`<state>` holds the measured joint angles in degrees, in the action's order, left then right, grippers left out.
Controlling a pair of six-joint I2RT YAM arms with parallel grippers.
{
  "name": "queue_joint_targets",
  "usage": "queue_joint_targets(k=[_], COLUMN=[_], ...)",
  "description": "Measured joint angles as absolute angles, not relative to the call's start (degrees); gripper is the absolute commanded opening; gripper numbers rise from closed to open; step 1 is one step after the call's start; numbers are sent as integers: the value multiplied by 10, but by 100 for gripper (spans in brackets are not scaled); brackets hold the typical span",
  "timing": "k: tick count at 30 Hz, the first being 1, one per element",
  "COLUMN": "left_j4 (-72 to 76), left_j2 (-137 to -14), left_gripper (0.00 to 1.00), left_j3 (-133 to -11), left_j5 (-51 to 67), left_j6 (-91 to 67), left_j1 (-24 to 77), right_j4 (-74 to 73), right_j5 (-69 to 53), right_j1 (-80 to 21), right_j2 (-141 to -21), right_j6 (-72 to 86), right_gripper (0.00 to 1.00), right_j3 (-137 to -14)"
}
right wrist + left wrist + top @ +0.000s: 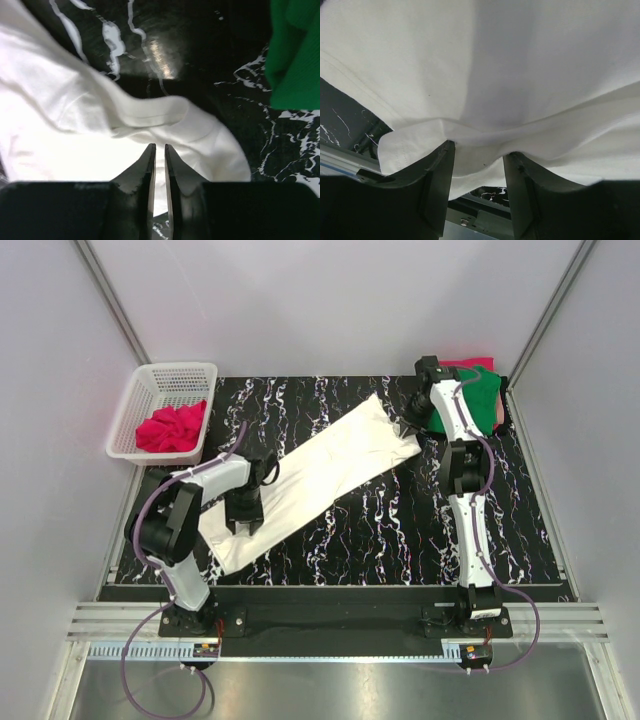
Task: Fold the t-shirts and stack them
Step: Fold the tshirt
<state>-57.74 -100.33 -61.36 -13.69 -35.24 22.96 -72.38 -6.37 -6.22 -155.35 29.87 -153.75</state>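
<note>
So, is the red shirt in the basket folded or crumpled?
Crumpled. The red shirt lies in a bunched heap with irregular creases inside the white basket; no flat folded edges show.

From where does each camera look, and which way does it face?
Top external: above and behind the robot, looking down on the black marbled table; the left arm and right arm show whole.
Left wrist: on the left arm, facing the folded white cotton t-shirt; the left gripper shows below.
Right wrist: facing that shirt's end, the green cotton t-shirt at upper right; the right gripper shows below.
Shared: all see the white shirt.
</note>
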Motion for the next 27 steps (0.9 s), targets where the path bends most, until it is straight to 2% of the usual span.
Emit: queue_joint_targets(k=[2, 7, 9, 11, 16, 20, 24, 27], left_j4=[-584, -597, -600, -602, -603, -595, -583, -574], left_j2=[-1000, -984, -976, -969, -952, -949, -949, -949], left_gripper=[51, 52, 53, 53, 53, 53, 53, 53], left_j3=[-619, -668, -695, -712, -715, -696, -673, -671], left_j5=[-134, -122, -117, -114, -92, -80, -65, -61], left_j6=[-347, -340, -335, -330, -317, -312, -304, -301], left_j1=[230, 229, 229, 229, 229, 229, 229, 229], right_j4=[-715, -715, -722, -717, -663, -626, -595, -577], right_j5=[-81, -113, -114, -107, -126, -130, -124, -117], right_j1=[-62, -71, -83, -104, -177, -186, -178, -176], right_j2=[-1545, -1468, -1423, -1370, -1233, -1239, -1277, -1282], right_j6=[302, 306, 301, 296, 301, 308, 306, 300], right_gripper=[28, 29, 32, 34, 35, 34, 34, 39], right_j3=[-1532, -1499, -1476, -1423, -1169, -1048, -1021, -1026])
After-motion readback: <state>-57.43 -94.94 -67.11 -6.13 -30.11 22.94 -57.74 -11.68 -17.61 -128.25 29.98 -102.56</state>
